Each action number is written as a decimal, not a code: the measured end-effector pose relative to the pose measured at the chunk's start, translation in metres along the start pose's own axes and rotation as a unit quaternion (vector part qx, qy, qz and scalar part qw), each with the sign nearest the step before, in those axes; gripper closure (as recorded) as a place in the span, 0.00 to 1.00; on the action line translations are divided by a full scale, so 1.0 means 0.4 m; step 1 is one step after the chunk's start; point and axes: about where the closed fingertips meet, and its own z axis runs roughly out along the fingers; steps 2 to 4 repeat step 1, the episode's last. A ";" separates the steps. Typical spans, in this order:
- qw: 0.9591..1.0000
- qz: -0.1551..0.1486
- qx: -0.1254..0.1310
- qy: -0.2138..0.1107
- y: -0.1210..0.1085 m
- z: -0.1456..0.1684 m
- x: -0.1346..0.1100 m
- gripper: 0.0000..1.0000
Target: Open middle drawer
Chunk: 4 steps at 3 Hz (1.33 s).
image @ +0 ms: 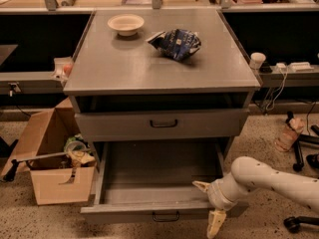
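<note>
The middle drawer (149,176) is a wide grey metal drawer, pulled far out of the cabinet, and its inside looks empty. Its front panel (124,214) carries a small dark bar handle (166,216) at the centre. My gripper (206,209) is at the right part of that front panel, right of the handle. It is open and holds nothing. One pale finger (201,185) lies over the drawer's front edge and the other (215,224) hangs down in front of the panel. My white arm (271,180) comes in from the right.
The grey drawer above (163,124) is shut. On the cabinet top (124,63) stand a white bowl (125,23) and a blue snack bag (175,43). A cardboard box (52,166) of clutter stands left of the drawer. Cables and chair wheels lie on the floor at right.
</note>
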 end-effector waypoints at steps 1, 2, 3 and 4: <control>0.999 -0.035 -0.003 -0.013 0.005 -0.025 -0.072 0.00; 0.999 -0.035 -0.003 -0.013 0.005 -0.025 -0.072 0.00; 0.999 -0.035 -0.003 -0.013 0.005 -0.025 -0.072 0.00; 0.999 -0.035 -0.003 -0.013 0.005 -0.025 -0.072 0.00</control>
